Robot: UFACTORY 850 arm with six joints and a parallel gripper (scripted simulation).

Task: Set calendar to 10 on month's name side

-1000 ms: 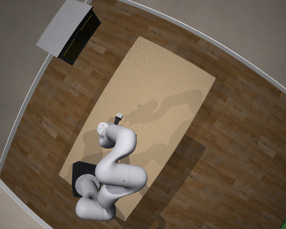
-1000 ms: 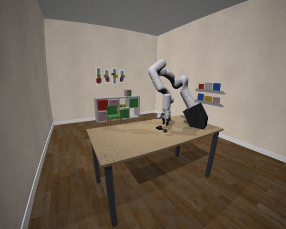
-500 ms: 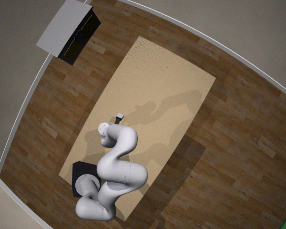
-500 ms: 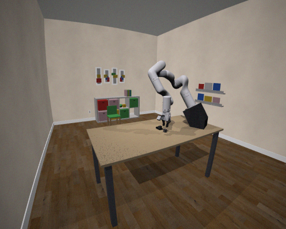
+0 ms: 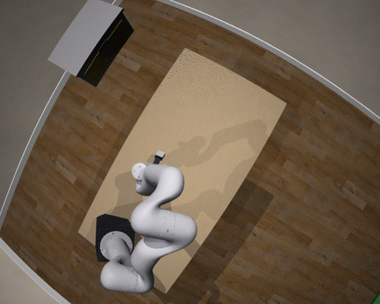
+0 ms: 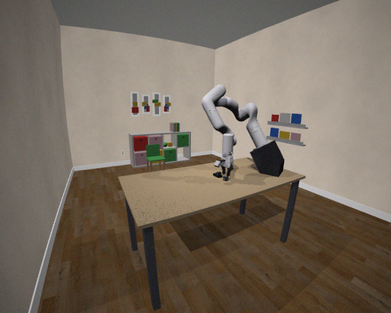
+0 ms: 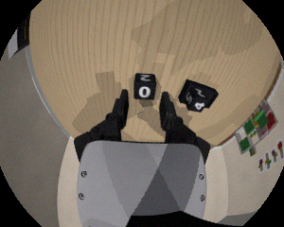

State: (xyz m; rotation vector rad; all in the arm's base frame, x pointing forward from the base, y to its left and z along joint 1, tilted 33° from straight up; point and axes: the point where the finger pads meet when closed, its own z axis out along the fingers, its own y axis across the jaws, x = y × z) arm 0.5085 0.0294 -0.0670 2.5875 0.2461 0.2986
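Gripper [image 7: 142,109] hovering over table [image 7: 85,32], fingers half-open, empty; "0" cube [image 7: 145,86] just past tips, 2nd cube [image 7: 198,95] to its right.

The top view looks straight down from high above the long tan wooden table [image 5: 216,107]. The exterior view faces the table [image 6: 175,198] from across the room. The close wrist view looks down past the black fingers, table at 12 o'clock.

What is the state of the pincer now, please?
Pincer: half open, holding nothing; the cube showing 0 sits just ahead of its fingertips.
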